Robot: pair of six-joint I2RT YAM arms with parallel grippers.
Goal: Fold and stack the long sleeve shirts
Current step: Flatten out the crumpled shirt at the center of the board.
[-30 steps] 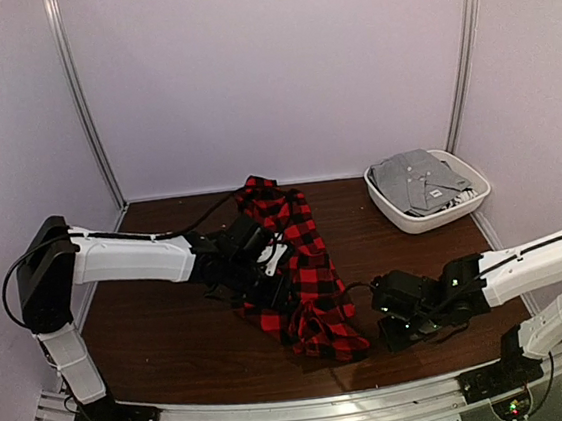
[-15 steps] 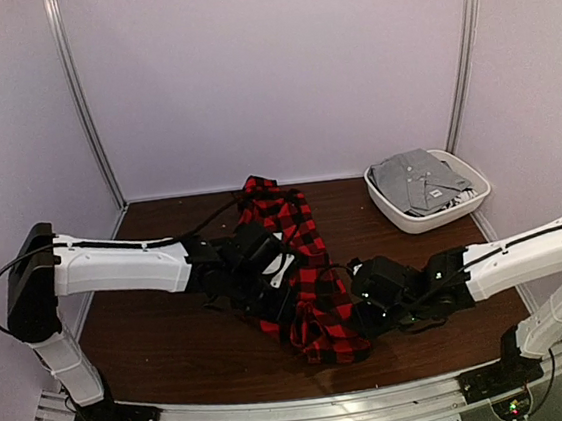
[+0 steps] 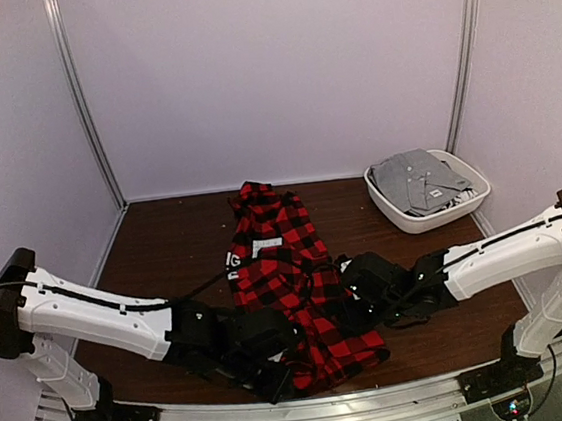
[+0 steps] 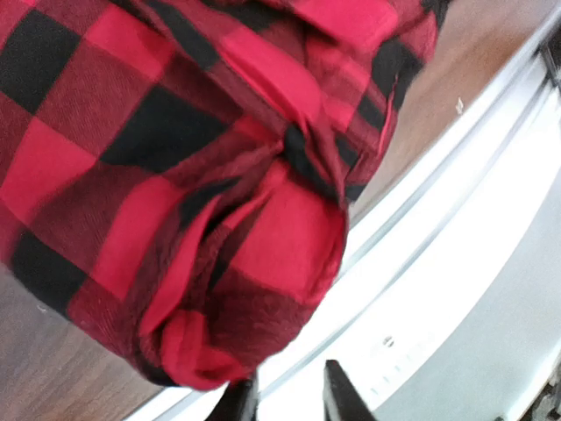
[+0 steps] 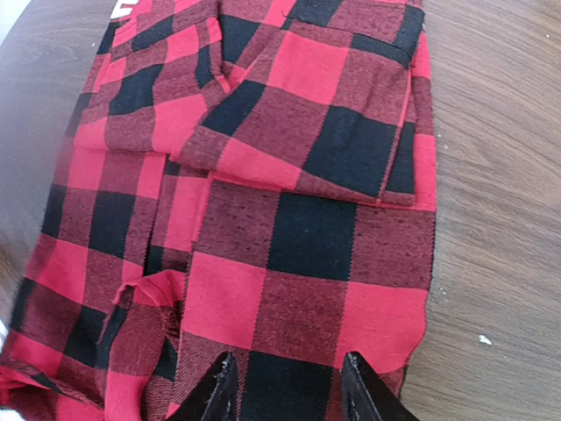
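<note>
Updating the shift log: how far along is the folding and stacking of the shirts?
Done: nothing clearly; grey folded garments lie in the white basket. In hand: the red-and-black check flannel shirt lies lengthwise, rumpled, not yet folded, left gripper at its near hem, right gripper at its side. Left: folding and stacking it.

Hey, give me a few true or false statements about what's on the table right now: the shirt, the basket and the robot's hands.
1. The red-and-black shirt lies on the table. True.
2. The white basket stands at the far right corner. True.
3. The basket is empty. False: grey clothes lie in it.
4. One hand is shut on a sleeve. False: the right hand is open, its fingers apart over the shirt.
</note>
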